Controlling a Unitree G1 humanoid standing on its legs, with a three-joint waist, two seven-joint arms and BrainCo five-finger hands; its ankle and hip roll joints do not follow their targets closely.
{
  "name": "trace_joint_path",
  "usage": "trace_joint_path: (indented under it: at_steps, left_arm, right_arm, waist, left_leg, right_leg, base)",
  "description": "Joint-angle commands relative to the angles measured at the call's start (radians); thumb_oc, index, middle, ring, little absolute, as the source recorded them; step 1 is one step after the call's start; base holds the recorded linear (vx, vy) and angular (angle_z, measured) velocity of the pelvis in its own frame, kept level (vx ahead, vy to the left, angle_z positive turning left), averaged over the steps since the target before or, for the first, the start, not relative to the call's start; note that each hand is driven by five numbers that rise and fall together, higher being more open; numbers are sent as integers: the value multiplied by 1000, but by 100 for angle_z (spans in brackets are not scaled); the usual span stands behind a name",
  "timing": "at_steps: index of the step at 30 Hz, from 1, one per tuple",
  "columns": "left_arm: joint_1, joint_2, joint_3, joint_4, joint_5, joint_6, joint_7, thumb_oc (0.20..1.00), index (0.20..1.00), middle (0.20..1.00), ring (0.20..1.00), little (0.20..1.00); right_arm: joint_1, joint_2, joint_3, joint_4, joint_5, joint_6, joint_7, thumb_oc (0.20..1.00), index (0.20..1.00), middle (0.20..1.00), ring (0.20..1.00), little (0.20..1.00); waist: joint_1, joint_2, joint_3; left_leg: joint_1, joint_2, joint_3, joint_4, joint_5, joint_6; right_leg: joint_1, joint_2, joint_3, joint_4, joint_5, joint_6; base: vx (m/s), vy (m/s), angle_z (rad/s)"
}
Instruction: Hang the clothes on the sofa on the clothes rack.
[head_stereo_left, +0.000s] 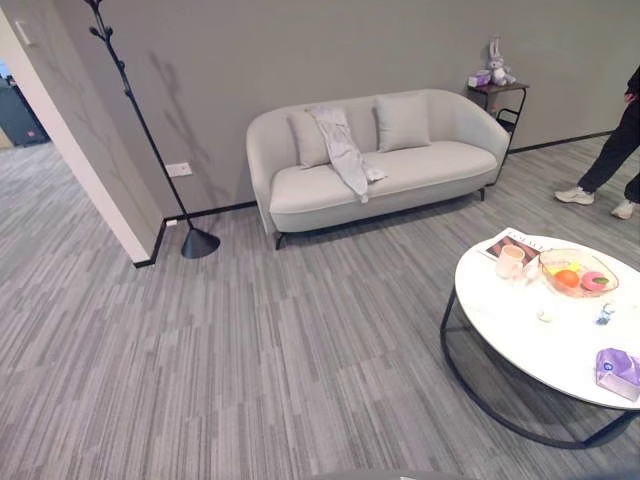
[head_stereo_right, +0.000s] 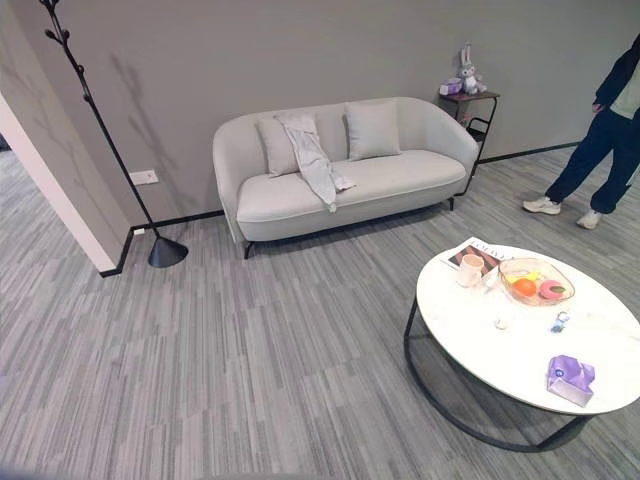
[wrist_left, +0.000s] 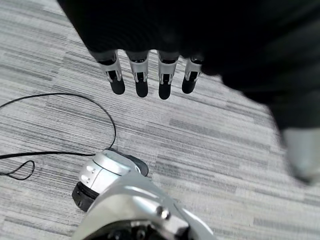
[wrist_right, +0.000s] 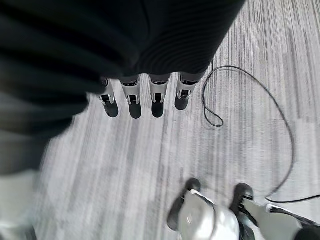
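Right now a pale grey garment (head_stereo_left: 343, 150) is lying draped over the sofa (head_stereo_left: 430, 160), just left of centre in the upper half of the left eye view, its top thrown over the backrest between two cushions and its tail spilling down across the seat toward the front edge. Hanging loose like that, it is probably offering plenty of slack cloth to gather from the seat. The clothes rack (head_stereo_left: 130, 85), a thin dark pole with short branch pegs, is standing at the upper left of the frame, its cone base resting on the floor by the wall corner, well apart from the sofa's left arm. So the carry is likely going to be a short walk leftward.

Neither hand is reaching for anything yet. The left hand (wrist_left: 150, 80) is hanging over the striped carpet in its wrist view, fingers straight and spread slightly apart, holding nothing. The right hand (wrist_right: 145, 97) is doing the same in its own wrist view, fingers extended and empty.

A round white table (head_stereo_left: 520, 340) is sitting at the lower right, carrying a cup, a fruit bowl (head_stereo_left: 578, 272) and a purple pack. A person (head_stereo_left: 615, 150) is standing at the right edge, near the sofa's far end.
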Motion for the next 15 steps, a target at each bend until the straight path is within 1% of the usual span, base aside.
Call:
trace_joint_path:
  at_steps: [1, 3, 5, 7, 9, 11, 13, 14, 15]
  left_arm:
    - [-80, -61, -5, 40, -23, -11, -19, 1000, 1000, 1000, 1000, 1000]
    - [-83, -62, -23, 48, -13, -13, -24, 1000, 1000, 1000, 1000, 1000]
    - [-94, -53, -68, 42, 18, -17, -15, 1000, 1000, 1000, 1000, 1000]
    - [-109, -52, -118, 50, 45, -17, -15, 1000, 1000, 1000, 1000, 1000]
    - [-138, -47, -180, 53, 73, -14, -10, 1000, 1000, 1000, 1000, 1000]
    - [-150, -45, -191, 38, 73, -13, -9, 1000, 1000, 1000, 1000, 1000]
    - [-147, -46, -183, 31, 71, -13, -8, 1000, 1000, 1000, 1000, 1000]
    - [-144, -49, -174, 26, 68, -11, -7, 1000, 1000, 1000, 1000, 1000]
    - [-144, -51, -173, 23, 68, -10, -8, 1000, 1000, 1000, 1000, 1000]
  right_arm:
    - [-73, 21, -49, 104, 15, -18, 2, 1000, 1000, 1000, 1000, 1000]
    - [-73, 34, -30, 107, 8, -17, 10, 1000, 1000, 1000, 1000, 1000]
    - [-85, 59, 11, 96, -15, -24, 17, 1000, 1000, 1000, 1000, 1000]
    - [-101, 78, 65, 82, -44, -30, 19, 1000, 1000, 1000, 1000, 1000]
    - [-135, 109, 152, 37, -91, -41, 26, 1000, 1000, 1000, 1000, 1000]
    - [-155, 109, 192, 1, -111, -47, 23, 1000, 1000, 1000, 1000, 1000]
    - [-161, 102, 195, -12, -115, -45, 23, 1000, 1000, 1000, 1000, 1000]
    - [-167, 89, 191, -14, -114, -43, 21, 1000, 1000, 1000, 1000, 1000]
    - [-167, 85, 189, -10, -113, -43, 20, 1000, 1000, 1000, 1000, 1000]
  waist:
    - [1, -16, -34]
    - [3, -18, -34]
    - [6, -22, -29]
    - [6, -25, -23]
    - [8, -30, -11]
    - [2, -26, -4]
    - [-6, -22, -4]
    - [-21, -14, -5]
    - [-26, -11, -5]
  left_leg:
    - [-28, 51, -17, -107, 115, -107]
    - [-27, 54, -15, -107, 114, -106]
    - [-30, 57, -14, -107, 113, -106]
    - [-30, 59, -12, -107, 113, -105]
    - [-25, 64, -8, -107, 115, -102]
    - [-16, 72, -1, -107, 120, -96]
    - [-9, 78, 3, -107, 124, -94]
    - [-3, 88, 10, -107, 134, -93]
    - [-1, 92, 13, -107, 138, -93]
  right_leg:
    - [73, -73, 54, -142, 150, 119]
    - [72, -68, 55, -146, 148, 116]
    - [69, -67, 54, -147, 148, 112]
    - [66, -65, 53, -147, 147, 109]
    - [60, -62, 56, -145, 147, 103]
    - [57, -56, 60, -144, 144, 98]
    - [56, -53, 63, -146, 143, 97]
    - [52, -48, 68, -148, 141, 97]
    - [51, -46, 69, -149, 140, 97]
  base:
    - [15, -30, -5]
    - [21, -56, -8]
    - [5, -49, -4]
    - [-5, -29, -4]
    - [-16, -33, -7]
    - [-9, -41, -10]
    - [-2, -61, -10]
    - [0, -73, -8]
    - [-13, -65, -8]
